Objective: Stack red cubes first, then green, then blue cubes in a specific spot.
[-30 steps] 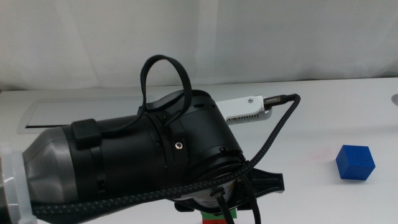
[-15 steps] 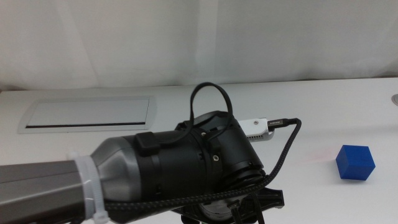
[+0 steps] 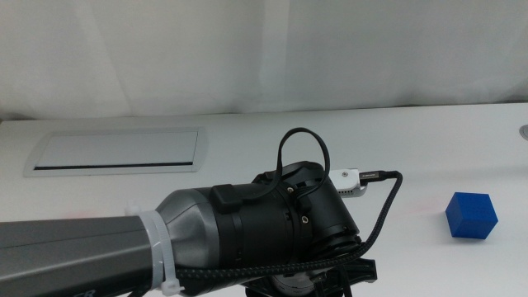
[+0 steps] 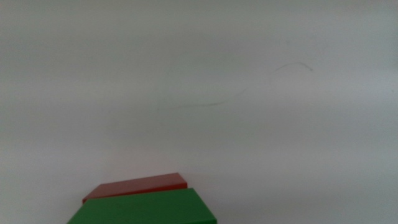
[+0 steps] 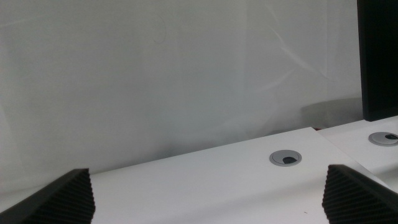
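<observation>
My left arm (image 3: pixel 272 235) reaches in from the left and fills the lower middle view; its wrist hides its gripper and whatever lies under it. In the left wrist view the green cube (image 4: pixel 146 208) sits very close to the camera, with the red cube (image 4: pixel 137 186) just beyond and below it, offset; I cannot tell if they touch. No jaws show there. The blue cube (image 3: pixel 471 215) stands alone on the white table at the right. My right gripper (image 5: pixel 211 193) waits out of the middle view, open and empty.
A grey-framed rectangular panel (image 3: pixel 115 153) lies at the back left of the table. A round cable grommet (image 3: pixel 524 129) sits at the right edge. The right wrist view shows two grommets (image 5: pixel 285 157) and a dark upright object (image 5: pixel 379 59).
My left arm has moved right and lower in the middle view. The red and green cubes seen at the bottom edge a second ago are now hidden under it.
</observation>
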{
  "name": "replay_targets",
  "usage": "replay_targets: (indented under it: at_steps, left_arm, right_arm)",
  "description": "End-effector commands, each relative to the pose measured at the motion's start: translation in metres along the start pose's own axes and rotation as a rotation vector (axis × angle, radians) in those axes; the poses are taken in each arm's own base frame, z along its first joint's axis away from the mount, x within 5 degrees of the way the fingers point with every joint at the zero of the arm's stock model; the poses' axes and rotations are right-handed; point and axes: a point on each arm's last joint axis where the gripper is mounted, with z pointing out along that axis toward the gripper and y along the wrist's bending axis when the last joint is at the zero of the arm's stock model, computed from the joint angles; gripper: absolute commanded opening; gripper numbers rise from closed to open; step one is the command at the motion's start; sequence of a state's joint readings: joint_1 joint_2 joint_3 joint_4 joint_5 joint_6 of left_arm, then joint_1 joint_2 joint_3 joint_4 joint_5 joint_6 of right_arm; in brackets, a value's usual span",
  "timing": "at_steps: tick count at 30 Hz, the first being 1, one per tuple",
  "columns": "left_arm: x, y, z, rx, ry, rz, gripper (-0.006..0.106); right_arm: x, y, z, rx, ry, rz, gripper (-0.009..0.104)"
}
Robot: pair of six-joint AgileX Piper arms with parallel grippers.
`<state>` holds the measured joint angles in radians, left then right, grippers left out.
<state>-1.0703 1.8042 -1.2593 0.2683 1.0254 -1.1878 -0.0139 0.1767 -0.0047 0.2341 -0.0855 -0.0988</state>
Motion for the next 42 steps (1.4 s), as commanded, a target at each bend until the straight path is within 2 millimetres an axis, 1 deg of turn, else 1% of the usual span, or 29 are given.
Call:
replay_targets:
  at_steps: [1, 7, 10, 12, 15, 16, 17, 18, 19, 22, 24, 25, 30, 34, 38, 42]
  left_arm:
    - [0.001, -0.003, 0.003, -0.004, 0.000, -0.030, -0.003]
    - [0.002, -0.004, 0.010, -0.023, 0.003, -0.021, -0.003]
    - [0.002, -0.004, 0.010, -0.021, 0.002, -0.021, -0.003]
    - [0.002, -0.005, 0.010, -0.016, 0.000, -0.005, -0.001]
    - [0.001, -0.005, 0.010, -0.017, -0.008, 0.000, 0.014]
    - [0.000, -0.004, 0.010, -0.018, -0.011, 0.002, 0.021]
    - [0.000, -0.004, 0.010, -0.019, -0.015, 0.005, 0.030]
    - [0.000, -0.004, 0.010, -0.020, -0.018, 0.007, 0.049]
    - [0.000, -0.004, 0.010, -0.021, -0.019, 0.008, 0.058]
    - [0.000, -0.004, 0.010, -0.022, -0.021, 0.007, 0.081]
    - [-0.001, -0.005, 0.010, -0.016, -0.026, 0.009, 0.090]
    - [-0.001, -0.005, 0.010, -0.014, -0.029, 0.011, 0.093]
    - [-0.003, -0.004, 0.007, -0.014, -0.049, 0.021, 0.093]
    - [-0.006, -0.001, -0.004, 0.008, -0.078, 0.024, 0.093]
    - [-0.011, 0.005, -0.028, 0.063, -0.134, 0.039, 0.093]
    - [-0.022, 0.013, -0.069, 0.140, -0.252, 0.089, 0.093]
  right_arm:
    - [0.014, -0.002, 0.000, 0.013, 0.037, -0.013, 0.103]
    - [0.014, -0.002, 0.000, 0.013, 0.037, -0.013, 0.103]
    - [0.014, -0.002, 0.000, 0.013, 0.037, -0.013, 0.103]
    - [0.014, -0.002, 0.000, 0.013, 0.037, -0.013, 0.103]
    - [0.014, -0.002, 0.000, 0.013, 0.037, -0.013, 0.103]
    - [0.014, -0.002, 0.000, 0.013, 0.037, -0.013, 0.103]
    - [0.014, -0.002, 0.000, 0.013, 0.037, -0.013, 0.103]
    - [0.014, -0.002, 0.000, 0.013, 0.037, -0.013, 0.103]
    - [0.014, -0.002, 0.000, 0.013, 0.037, -0.013, 0.103]
    - [0.014, -0.002, 0.000, 0.013, 0.037, -0.013, 0.103]
    - [0.014, -0.002, 0.000, 0.013, 0.037, -0.013, 0.103]
    - [0.014, -0.002, 0.000, 0.013, 0.037, -0.013, 0.103]
    - [0.014, -0.002, 0.000, 0.013, 0.037, -0.013, 0.103]
    - [0.014, -0.002, 0.000, 0.013, 0.037, -0.013, 0.103]
    - [0.014, -0.002, 0.000, 0.013, 0.037, -0.013, 0.103]
    - [0.013, -0.002, 0.000, 0.013, 0.035, -0.013, 0.103]
